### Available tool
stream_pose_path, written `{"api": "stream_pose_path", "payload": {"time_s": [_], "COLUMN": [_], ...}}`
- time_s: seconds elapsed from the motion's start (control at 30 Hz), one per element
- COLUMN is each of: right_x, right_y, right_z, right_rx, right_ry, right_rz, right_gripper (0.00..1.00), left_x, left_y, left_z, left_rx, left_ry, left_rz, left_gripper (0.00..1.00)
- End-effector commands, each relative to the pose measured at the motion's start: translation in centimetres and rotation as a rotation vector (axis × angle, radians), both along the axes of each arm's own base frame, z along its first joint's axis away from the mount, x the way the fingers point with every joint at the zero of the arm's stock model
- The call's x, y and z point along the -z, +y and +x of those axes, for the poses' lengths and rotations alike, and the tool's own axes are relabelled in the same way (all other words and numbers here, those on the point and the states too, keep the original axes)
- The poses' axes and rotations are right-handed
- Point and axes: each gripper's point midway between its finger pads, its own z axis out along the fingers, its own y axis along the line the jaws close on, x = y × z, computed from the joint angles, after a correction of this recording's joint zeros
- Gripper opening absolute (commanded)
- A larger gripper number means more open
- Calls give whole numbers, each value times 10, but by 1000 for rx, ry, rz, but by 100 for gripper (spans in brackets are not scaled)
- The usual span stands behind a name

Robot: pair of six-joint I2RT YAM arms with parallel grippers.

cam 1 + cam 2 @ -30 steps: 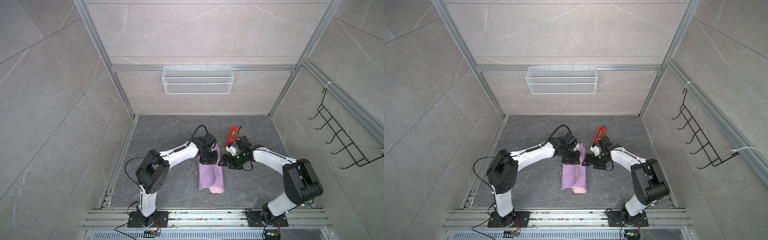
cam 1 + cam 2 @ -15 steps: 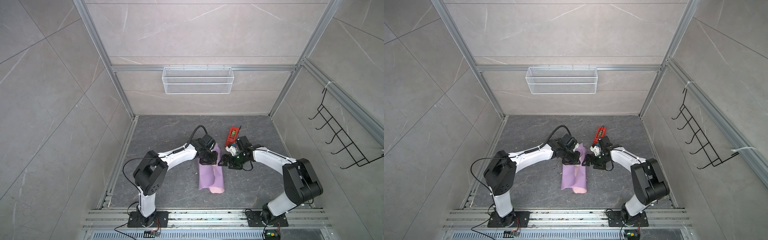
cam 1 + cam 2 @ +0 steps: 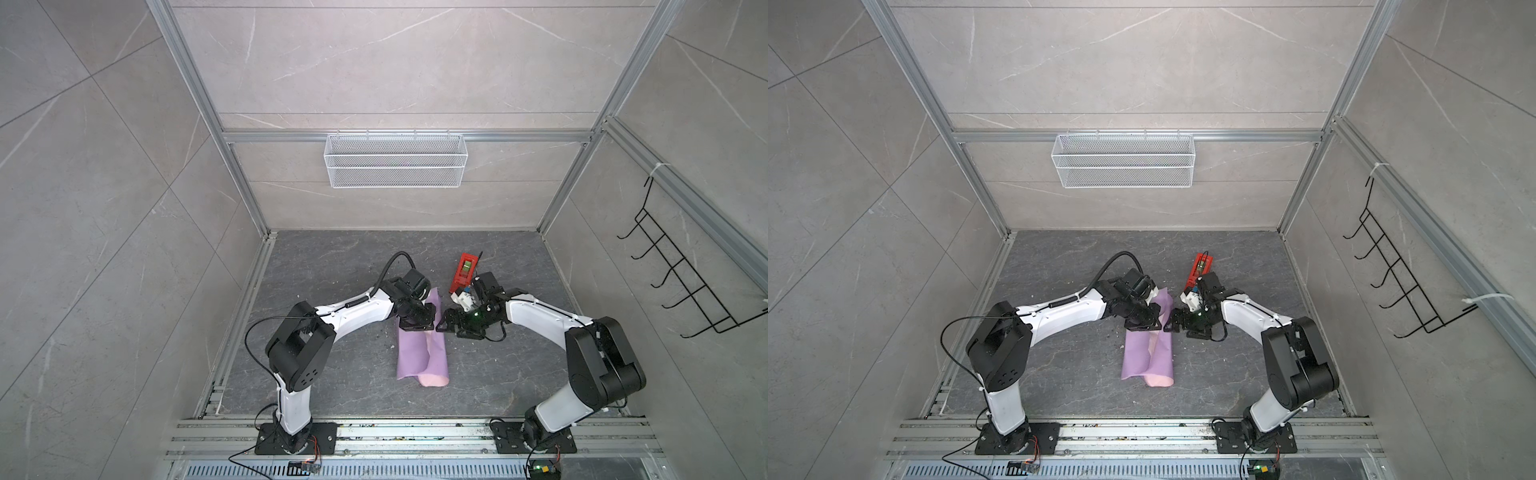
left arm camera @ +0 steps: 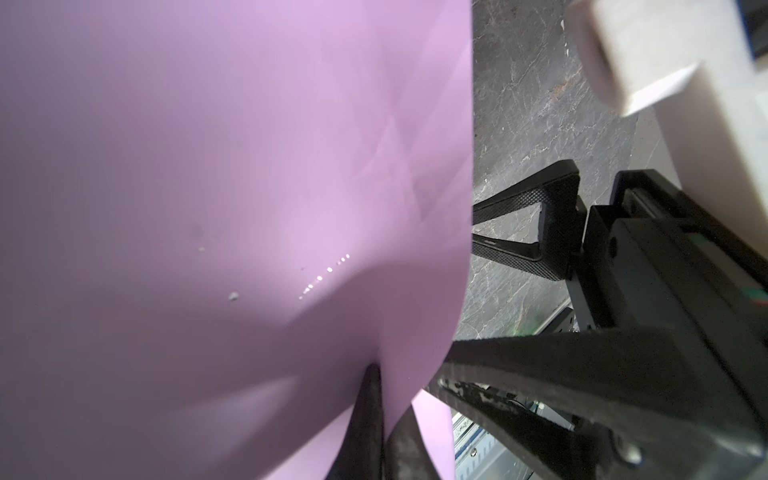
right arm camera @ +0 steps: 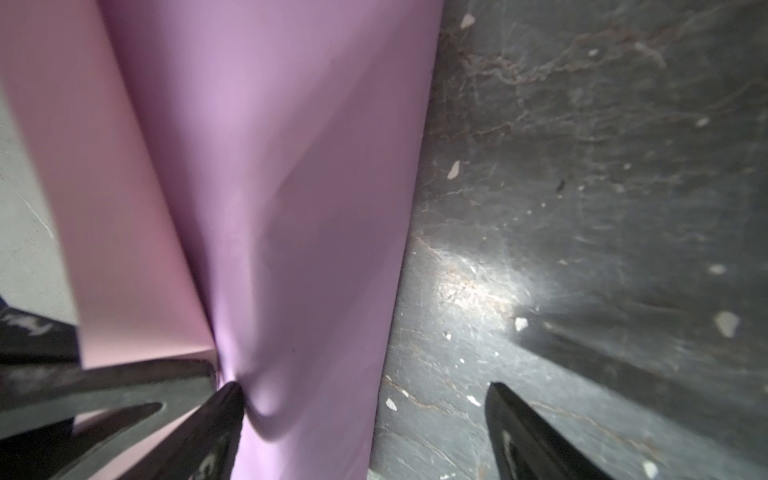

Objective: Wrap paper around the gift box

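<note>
Two grippers meet near the table's (image 3: 332,270) middle; left gripper (image 4: 384,415) pinches the paper (image 3: 415,357), likely to hold its fold closed; right gripper (image 3: 443,325) gapes astride the sheet's edge, seemingly poised to assist.

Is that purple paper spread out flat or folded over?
Folded over: the paper forms a narrow lilac strip with its sides lapped inward, its pink side showing at the near end.

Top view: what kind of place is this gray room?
Probably a robot test cell in a lab: two white-and-black robot arms bolted to a silver metal rail, an aluminium frame holding grey tiled walls, and a white wire-mesh basket on the back wall.
</note>
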Motion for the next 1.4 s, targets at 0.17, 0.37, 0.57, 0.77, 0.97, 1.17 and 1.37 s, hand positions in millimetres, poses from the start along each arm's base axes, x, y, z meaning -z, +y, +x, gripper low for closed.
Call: {"api": "stream_pose_path", "payload": {"time_s": [0.17, 0.37, 0.57, 0.77, 0.97, 1.17, 1.37], "right_x": [28, 25, 19, 13, 8, -6, -26], "right_y": [-18, -17, -17, -15, -13, -15, -37], "right_z": [-13, -12, -9, -6, -3, 2, 14], "right_rx": [5, 5, 7, 9, 10, 21, 96], "right_ry": [71, 67, 53, 40, 34, 3, -81], "right_rz": [-128, -125, -123, -115, -105, -113, -168], "right_gripper": [92, 92, 92, 92, 92, 92, 93], "left_x": [-11, 7, 18, 26, 29, 28, 30], "left_y": [-16, -9, -2, 6, 9, 11, 12], "left_z": [-12, -15, -22, -28, -30, -31, -34], "left_rx": [55, 47, 45, 42, 42, 42, 41], "left_ry": [5, 35, 59, 73, 77, 75, 84], "left_rz": [-76, -27, -5, 14, 22, 21, 22], "left_gripper": [0, 0, 6, 11, 17, 21, 30]}}
